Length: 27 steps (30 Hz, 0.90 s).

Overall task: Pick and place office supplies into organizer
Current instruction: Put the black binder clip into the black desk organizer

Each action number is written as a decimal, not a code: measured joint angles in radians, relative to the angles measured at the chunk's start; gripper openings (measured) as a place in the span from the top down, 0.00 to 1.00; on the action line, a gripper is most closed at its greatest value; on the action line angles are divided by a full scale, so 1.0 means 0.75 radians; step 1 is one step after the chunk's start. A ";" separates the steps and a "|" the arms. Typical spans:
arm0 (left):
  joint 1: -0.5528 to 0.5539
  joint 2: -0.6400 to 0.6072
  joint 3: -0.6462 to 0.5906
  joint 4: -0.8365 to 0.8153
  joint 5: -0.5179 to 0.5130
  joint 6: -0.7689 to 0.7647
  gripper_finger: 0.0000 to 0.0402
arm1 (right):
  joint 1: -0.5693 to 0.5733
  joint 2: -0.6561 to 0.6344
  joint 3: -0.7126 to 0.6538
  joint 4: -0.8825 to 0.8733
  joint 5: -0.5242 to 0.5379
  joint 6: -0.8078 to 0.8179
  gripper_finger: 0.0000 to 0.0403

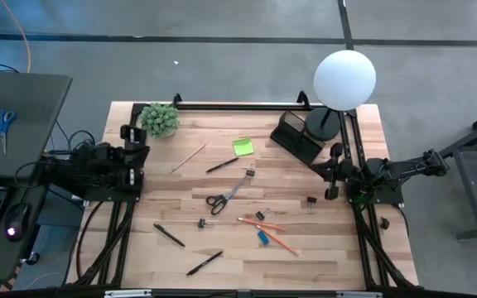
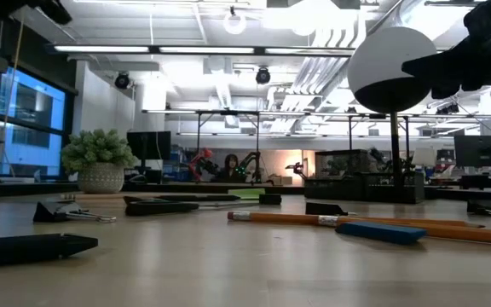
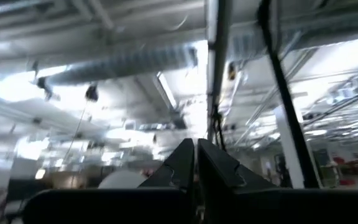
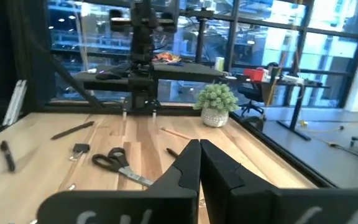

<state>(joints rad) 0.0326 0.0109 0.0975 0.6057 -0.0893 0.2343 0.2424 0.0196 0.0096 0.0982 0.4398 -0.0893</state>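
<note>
We find the light wooden slatted worktop (image 1: 330, 248) with the supplies scattered and none yet in the small black rectangular divided organizer (image 1: 296, 136), which sits near the far right corner, just beside the black base of the white globe lamp (image 1: 345, 79).

The left gripper (image 3: 196, 163) is parked at the left edge, pointing up toward the ceiling; its two dark fingers are pressed together and hold nothing. The right gripper (image 4: 199, 167) waits at the right edge, facing across the worktop, fingers likewise together and empty.

Position of the supplies: the black-handled scissors (image 1: 224, 197) lie near the centre, blades toward the far edge. The lime-green square sticky-note pad (image 1: 243, 146) lies toward the far edge, with a black pen (image 1: 221, 165) just beside it and a wooden pencil (image 1: 188, 157) to its left. Two orange pencils (image 1: 272, 233) and a small blue piece (image 1: 263, 237) lie right of centre toward the near edge. Further black pens lie toward the near left.

Our judgement on handling: all items are light. The pens and pencils are stiff, round and liable to roll; take them at mid-length, fingers across the shaft. The scissors are best taken at the pivot. The pad is thin and flat, hard to get under; grip it by opposite edges.
</note>
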 joint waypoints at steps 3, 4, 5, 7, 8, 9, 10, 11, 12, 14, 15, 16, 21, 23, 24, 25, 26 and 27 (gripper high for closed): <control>0.000 0.017 0.001 0.003 0.043 0.006 0.97 | 0.000 0.000 0.000 0.070 0.001 0.011 1.00; 0.000 0.028 0.001 -0.016 0.047 0.006 0.97 | 0.000 0.000 0.000 0.090 -0.005 0.030 1.00; 0.000 0.044 0.001 -0.027 0.050 0.006 0.97 | 0.000 0.000 0.000 0.116 -0.001 0.064 1.00; 0.000 0.090 0.001 -0.065 0.064 0.006 0.97 | 0.000 0.000 0.000 0.168 0.061 0.213 1.00; 0.000 0.120 0.001 -0.095 0.088 0.008 0.97 | 0.000 0.000 0.000 0.175 0.112 0.317 1.00; 0.000 0.156 0.000 -0.101 0.113 0.019 0.97 | 0.000 0.000 0.000 0.174 0.163 0.410 1.00; 0.000 0.198 -0.001 -0.070 0.134 0.029 0.97 | 0.000 0.000 0.000 0.172 0.205 0.457 1.00; 0.000 0.243 -0.001 -0.009 0.145 0.031 0.97 | -0.001 0.000 0.001 0.161 0.226 0.469 1.00; 0.000 0.288 0.000 0.058 0.153 0.031 0.97 | 0.000 -0.001 0.001 0.147 0.219 0.467 1.00; 0.000 0.396 0.012 0.146 0.149 0.031 0.97 | 0.000 0.006 0.001 0.134 0.163 0.435 1.00; 0.000 0.447 0.031 0.140 0.128 0.031 0.97 | 0.000 0.011 0.001 0.136 0.133 0.420 1.00; 0.001 0.495 0.061 0.119 0.100 0.032 0.97 | 0.000 0.018 0.001 0.145 0.117 0.404 1.00; 0.001 0.742 0.195 -0.071 0.056 0.039 0.97 | 0.000 0.077 0.006 0.212 0.156 0.277 1.00; 0.001 0.837 0.220 -0.081 0.056 0.060 0.97 | 0.000 0.126 0.047 0.191 0.204 0.261 1.00; 0.001 0.878 0.231 -0.038 0.055 0.077 0.97 | 0.000 0.156 0.078 0.171 0.227 0.258 1.00; 0.001 0.916 0.244 0.021 0.055 0.097 0.97 | 0.000 0.195 0.116 0.144 0.249 0.258 1.00; 0.001 0.944 0.250 0.075 0.057 0.115 0.97 | 0.000 0.241 0.159 0.110 0.268 0.257 1.00; 0.001 0.974 0.250 0.127 0.064 0.133 0.97 | 0.000 0.294 0.207 0.071 0.289 0.257 1.00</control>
<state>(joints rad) 0.0334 0.7413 0.2852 0.7006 -0.0415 0.3337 0.2424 0.2398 0.1650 0.1518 0.6565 0.1038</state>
